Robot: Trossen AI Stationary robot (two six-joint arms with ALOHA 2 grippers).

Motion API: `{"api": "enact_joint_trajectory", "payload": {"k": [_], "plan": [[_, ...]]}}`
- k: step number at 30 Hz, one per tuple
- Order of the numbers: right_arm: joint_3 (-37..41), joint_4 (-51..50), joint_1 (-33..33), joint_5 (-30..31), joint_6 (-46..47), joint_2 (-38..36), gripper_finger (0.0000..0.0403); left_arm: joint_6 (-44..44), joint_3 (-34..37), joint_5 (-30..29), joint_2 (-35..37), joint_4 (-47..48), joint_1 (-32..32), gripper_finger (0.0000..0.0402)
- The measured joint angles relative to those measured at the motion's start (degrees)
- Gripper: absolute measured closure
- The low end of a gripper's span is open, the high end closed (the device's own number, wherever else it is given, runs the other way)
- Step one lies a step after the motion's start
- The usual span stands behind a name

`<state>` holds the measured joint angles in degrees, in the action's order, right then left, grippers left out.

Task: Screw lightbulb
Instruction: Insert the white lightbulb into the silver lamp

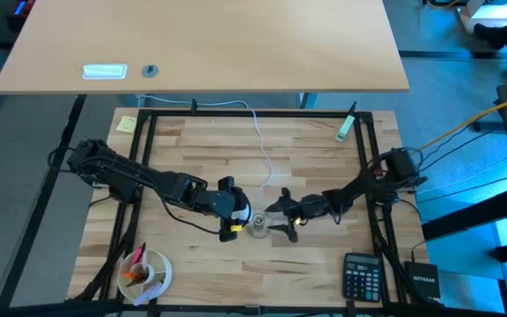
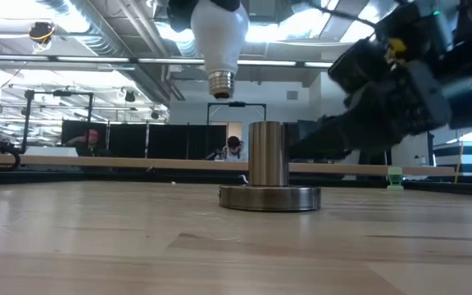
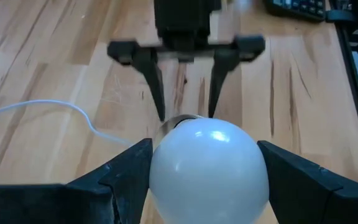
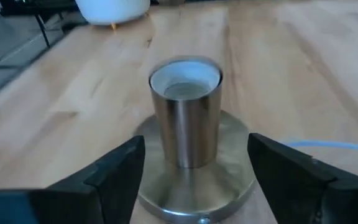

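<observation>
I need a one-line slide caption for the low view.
Left gripper holds white pear-shaped lightbulb above round grey metal socket.

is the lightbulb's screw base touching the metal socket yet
Apart. In the low view the lightbulb, held by the left gripper, hangs with clear space between its screw base and the rim of the socket, and sits slightly off to one side.

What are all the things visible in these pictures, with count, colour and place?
white pear-shaped lightbulb: 1, white, held above the socket.
round grey metal socket: 1, silvery, table centre, white cord leading away.
black calculator: 1, near right corner.
white cup: 1, near left corner.
green marker: 1, far right.
yellow note: 1, far left.
left gripper: fingers shut on the bulb.
right gripper: fingers open around the socket.
</observation>
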<state>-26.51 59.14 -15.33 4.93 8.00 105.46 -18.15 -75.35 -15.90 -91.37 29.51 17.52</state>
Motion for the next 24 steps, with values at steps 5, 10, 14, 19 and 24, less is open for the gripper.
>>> {"api": "enact_joint_trajectory", "payload": {"k": [5, 10, 14, 19, 24], "plan": [[-4.45, 1.17, 0.00, 1.08, -1.11, 7.02, 0.0113, -0.11, 0.00, 0.00, 0.02, -0.12, -0.10, 0.0147], [-9.68, 1.18, 0.00, -0.04, -4.00, 11.50, 0.0125, -0.03, 0.02, 0.00, 0.02, -0.85, -0.47, 0.0147], [-11.33, 1.19, 0.00, 0.35, -4.43, 12.37, 0.0143, 0.06, 0.02, -0.02, 0.02, -1.80, -0.46, 0.0147], [-11.34, 0.87, -0.07, 5.25, -3.74, 12.44, 0.0212, -2.50, 0.02, -1.37, -0.47, -2.56, -0.17, 0.0147], [-11.34, 0.73, -0.02, 8.30, -2.36, 12.42, 0.0224, -6.24, 0.02, -7.26, -2.90, -4.55, 0.35, 0.0147]]}}
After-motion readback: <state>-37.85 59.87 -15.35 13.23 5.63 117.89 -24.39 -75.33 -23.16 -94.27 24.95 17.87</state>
